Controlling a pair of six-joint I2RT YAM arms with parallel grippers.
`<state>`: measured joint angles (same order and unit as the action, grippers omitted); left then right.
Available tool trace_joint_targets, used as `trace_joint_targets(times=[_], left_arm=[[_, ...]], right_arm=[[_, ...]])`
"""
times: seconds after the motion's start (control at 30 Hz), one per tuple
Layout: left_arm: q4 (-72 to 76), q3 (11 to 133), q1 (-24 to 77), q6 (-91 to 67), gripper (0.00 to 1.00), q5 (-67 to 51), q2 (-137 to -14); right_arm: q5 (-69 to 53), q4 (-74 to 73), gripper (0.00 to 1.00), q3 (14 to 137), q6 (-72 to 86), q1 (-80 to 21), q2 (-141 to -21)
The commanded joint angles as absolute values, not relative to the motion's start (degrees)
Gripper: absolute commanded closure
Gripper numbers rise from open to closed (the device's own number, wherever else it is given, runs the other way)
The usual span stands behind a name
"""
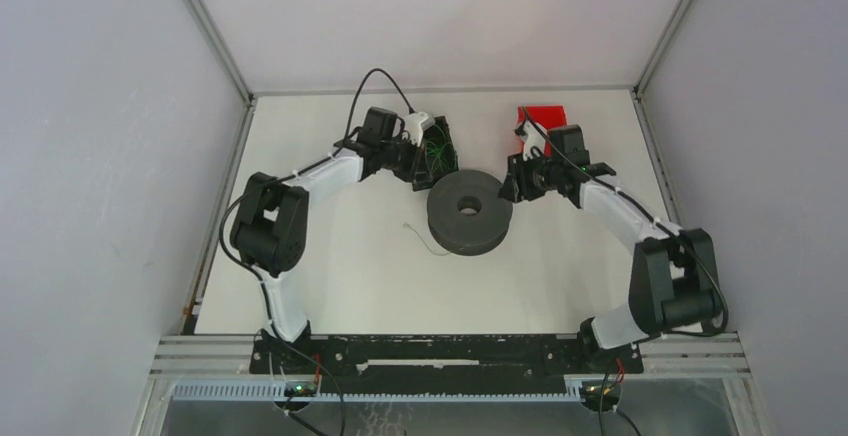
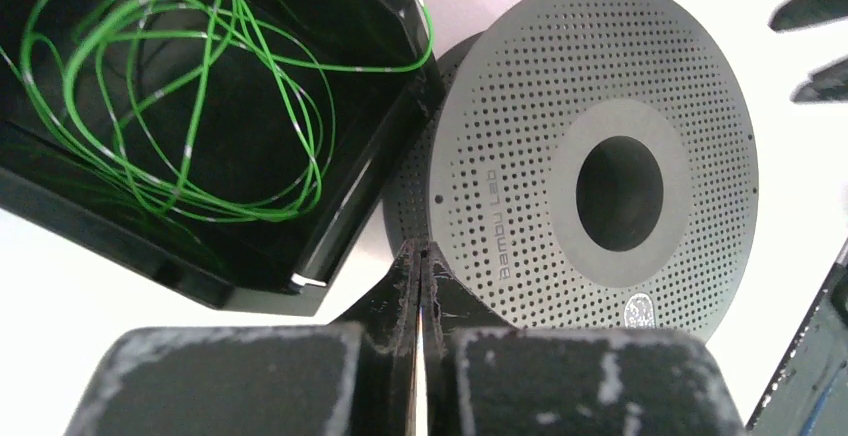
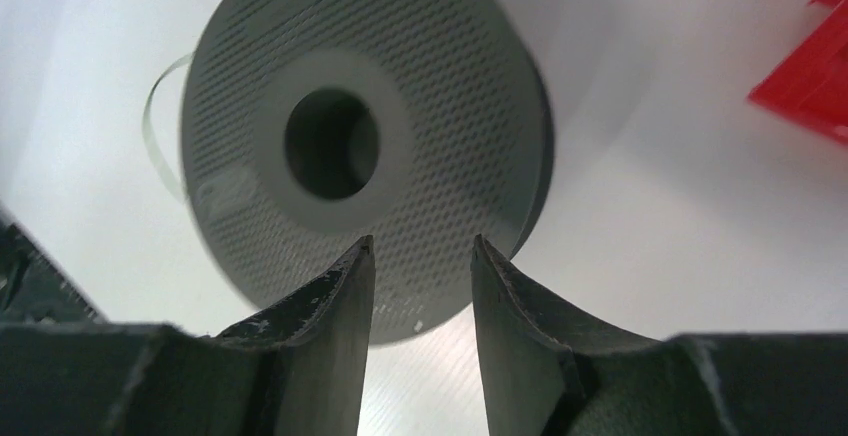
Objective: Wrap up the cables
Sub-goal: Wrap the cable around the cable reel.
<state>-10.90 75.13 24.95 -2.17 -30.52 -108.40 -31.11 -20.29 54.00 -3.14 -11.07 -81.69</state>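
Observation:
The cables point(image 2: 170, 86) are thin bright green wires lying in loose loops inside an open black box point(image 2: 250, 291); from above the cables point(image 1: 437, 151) show as green specks in that box. My left gripper point(image 2: 420, 252) is shut, with nothing visible between its tips, which rest at the rim of a grey perforated spool point(image 2: 520, 106) beside the box corner. From above, the left gripper point(image 1: 428, 182) sits at the box's left edge. My right gripper point(image 3: 422, 246) is open at the spool's point(image 3: 440, 86) other side, nothing between its fingers point(image 3: 340, 306). It shows from above as the right gripper point(image 1: 508, 188).
A red object point(image 1: 543, 118) lies at the back right, and the red object point(image 3: 810, 76) is also in the right wrist view. A thin pale strand point(image 1: 425, 239) curls on the white table point(image 1: 340, 276) left of the spool. Grey walls enclose the table.

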Motion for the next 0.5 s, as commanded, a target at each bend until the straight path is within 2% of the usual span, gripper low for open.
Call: trace_joint_targets(times=[0.0,0.17,0.23,0.47], left_arm=[[-18.2,82.98,24.53,3.75,1.0,-32.0,-111.13],[-19.45,83.03,24.33,4.82,1.0,-32.06,-109.84],[-19.2,81.24,24.07,5.24,0.96,-32.76,-107.64],[-21.18,71.75,22.12,10.78,0.65,-35.3,-96.38]], right_arm=[[-23.35,-17.86,0.52,61.22,-3.99,-11.99,-89.06],[-25.04,-18.11,0.51,63.48,-4.14,-12.5,-92.66],[-26.05,-18.76,0.51,63.41,-5.9,-12.4,-91.61],[-30.99,-25.85,0.5,63.45,-19.24,-15.8,-83.15]])
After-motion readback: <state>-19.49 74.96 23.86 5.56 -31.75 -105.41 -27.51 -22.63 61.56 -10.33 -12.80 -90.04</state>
